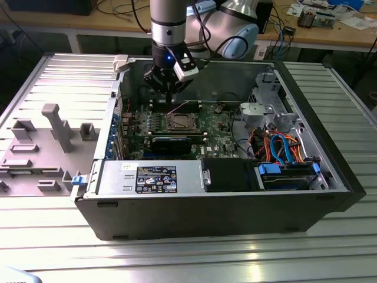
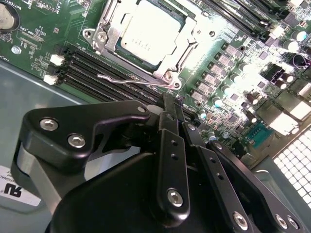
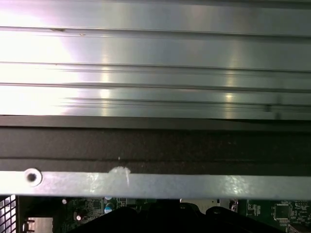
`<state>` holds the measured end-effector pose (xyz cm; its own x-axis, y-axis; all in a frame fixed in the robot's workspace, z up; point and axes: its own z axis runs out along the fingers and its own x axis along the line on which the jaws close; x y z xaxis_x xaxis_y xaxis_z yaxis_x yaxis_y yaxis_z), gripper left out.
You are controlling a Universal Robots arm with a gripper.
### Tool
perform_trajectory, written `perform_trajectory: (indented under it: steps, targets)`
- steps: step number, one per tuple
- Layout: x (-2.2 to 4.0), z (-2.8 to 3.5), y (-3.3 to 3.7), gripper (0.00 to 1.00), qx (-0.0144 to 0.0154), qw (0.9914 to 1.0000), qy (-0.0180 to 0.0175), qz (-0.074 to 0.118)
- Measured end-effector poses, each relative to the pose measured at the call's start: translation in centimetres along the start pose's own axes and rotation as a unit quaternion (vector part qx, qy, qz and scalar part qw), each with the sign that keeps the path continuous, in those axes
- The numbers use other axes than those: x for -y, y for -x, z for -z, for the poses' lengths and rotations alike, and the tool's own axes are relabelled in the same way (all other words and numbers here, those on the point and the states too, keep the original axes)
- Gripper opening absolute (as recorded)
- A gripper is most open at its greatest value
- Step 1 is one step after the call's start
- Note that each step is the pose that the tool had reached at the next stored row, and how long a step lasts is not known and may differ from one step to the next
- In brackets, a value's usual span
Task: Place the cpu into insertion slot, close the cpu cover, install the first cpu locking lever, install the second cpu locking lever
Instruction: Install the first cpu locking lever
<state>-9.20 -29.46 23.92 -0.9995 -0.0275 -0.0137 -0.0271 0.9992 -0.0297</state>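
I see cpu (image 2: 146,31) seated in socket, upper centre, cpu cover (image 2: 167,73) down around it | hand (image 2: 171,104) pressed together, empty, just beside thin springy locking lever (image 2: 129,78) | fragile: I'd press lever end only

Arm comes down vertically into the open computer case (image 1: 330,171), wrist pointing straight down, gripper (image 1: 169,94) poised just above the motherboard beside the cpu socket (image 1: 181,122), black fingers (image 2: 170,126) pressed together, holding nothing.
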Motion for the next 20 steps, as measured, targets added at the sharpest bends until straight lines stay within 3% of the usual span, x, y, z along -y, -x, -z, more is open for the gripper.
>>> perform_trajectory:
  steps: [20]
  targets:
    - [-0.02, -0.55, -0.01, 0.11, 0.0000, 1.00000, 0.0000, 0.000]
